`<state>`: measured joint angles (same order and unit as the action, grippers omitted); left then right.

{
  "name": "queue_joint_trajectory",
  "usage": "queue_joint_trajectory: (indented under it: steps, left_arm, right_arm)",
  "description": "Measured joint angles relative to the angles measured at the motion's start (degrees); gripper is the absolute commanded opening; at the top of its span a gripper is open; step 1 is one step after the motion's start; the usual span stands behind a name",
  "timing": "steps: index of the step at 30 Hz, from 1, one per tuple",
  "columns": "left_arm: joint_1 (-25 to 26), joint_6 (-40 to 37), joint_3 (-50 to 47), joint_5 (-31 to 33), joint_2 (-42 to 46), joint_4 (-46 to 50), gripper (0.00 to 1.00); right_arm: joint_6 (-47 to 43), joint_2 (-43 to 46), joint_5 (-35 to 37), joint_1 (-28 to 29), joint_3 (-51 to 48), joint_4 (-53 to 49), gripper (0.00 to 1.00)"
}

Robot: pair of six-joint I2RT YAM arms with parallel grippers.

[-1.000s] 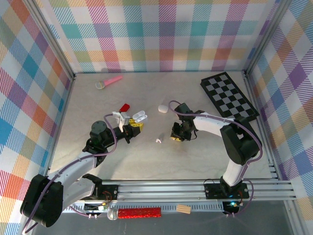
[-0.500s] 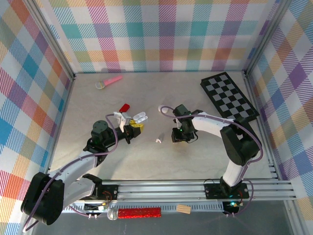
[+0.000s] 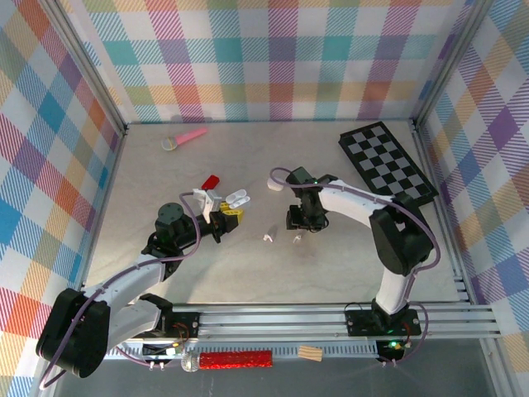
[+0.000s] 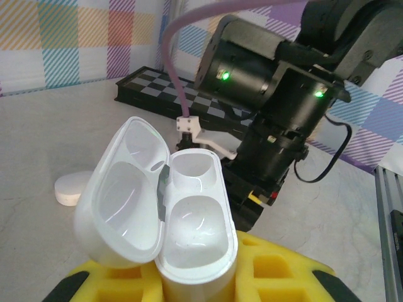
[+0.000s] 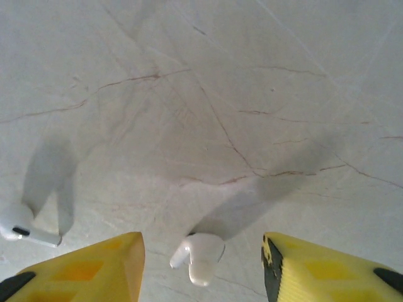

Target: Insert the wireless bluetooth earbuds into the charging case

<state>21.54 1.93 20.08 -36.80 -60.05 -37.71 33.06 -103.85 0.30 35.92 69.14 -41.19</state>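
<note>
**Operator:** What's the surface like?

**Spotter:** You're working on a pale, marble-patterned table (image 3: 165, 265) with thin brown veins and long soft shadows across it. Plaid walls (image 3: 273, 58) in pastel checks close it in on three sides, set in aluminium posts, and aluminium rails (image 3: 331, 318) run along the near edge by your arm bases.

**Operator:** What's lying around?

**Spotter:** You have a folded checkerboard (image 3: 388, 165) at the right rear, against the wall. A small pink-handled thing (image 3: 183, 137) sits at the left rear, and a red piece (image 3: 210, 180) lies just behind your left gripper (image 3: 230, 212). A closed white pebble-shaped case (image 3: 275, 184) rests mid-table, behind your right arm.

**Operator:** And the grippers?

**Spotter:** Your left one is clamped on the charging case (image 4: 189, 233), which stands upright between the yellow pads, lid swung open to the left and both wells bare. Your right gripper (image 5: 201, 242) is released: the yellow fingers (image 5: 94, 261) stand apart with a gap on each side of what lies between them.

**Operator:** Where are the earbuds?

**Spotter:** You have one white earbud (image 5: 198, 257) lying on the table between those parted fingers, touching neither. The second earbud (image 5: 22, 228) lies on the table off to the side, between your two grippers and apart from both.
</note>
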Motion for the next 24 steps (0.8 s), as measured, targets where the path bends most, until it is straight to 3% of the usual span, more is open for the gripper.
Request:
queue_joint_trajectory:
  steps: [17,24]
  left_arm:
    - [0.00,-0.02,0.00,-0.15,0.00,-0.39,0.00]
    - [0.00,-0.02,-0.02,-0.15,0.00,-0.39,0.00]
  right_arm:
    - [4.35,-3.61,-2.47,-0.11,-0.02,-1.36,0.25]
    - [4.94,-3.58,-2.47,-0.24,0.07,-1.62,0.22]
